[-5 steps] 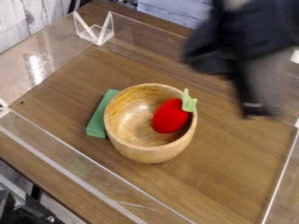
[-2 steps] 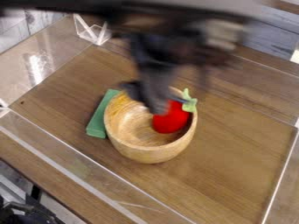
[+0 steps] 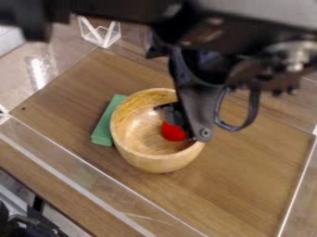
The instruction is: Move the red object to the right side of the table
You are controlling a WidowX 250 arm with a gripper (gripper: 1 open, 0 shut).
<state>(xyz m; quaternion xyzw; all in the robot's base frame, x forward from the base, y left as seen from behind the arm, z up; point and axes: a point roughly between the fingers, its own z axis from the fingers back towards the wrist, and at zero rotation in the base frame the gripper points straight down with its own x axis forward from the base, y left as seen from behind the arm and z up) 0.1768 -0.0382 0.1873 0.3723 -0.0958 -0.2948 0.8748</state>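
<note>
The red object [image 3: 175, 132] lies inside the wooden bowl [image 3: 133, 153] on the right of its hollow, and only its lower left part shows. My gripper [image 3: 207, 128] reaches down from the upper right over the bowl's right rim. Its dark fingers [image 3: 192, 116] stand apart and open; one finger covers the fruit's right side and a loop of cable hangs outside the rim. I cannot tell whether the finger touches the fruit. The brown wood-grain table [image 3: 247, 176] spreads around the bowl.
A green block [image 3: 104, 123] pokes out from under the bowl's left side. Clear acrylic walls [image 3: 74, 180] border the tabletop, and a small clear stand [image 3: 99, 31] sits at the back left. The arm's dark body fills the upper right.
The arm swung in from the upper right, passed blurred over the bowl, and has come down into it beside the fruit. The red object and bowl have not moved.
</note>
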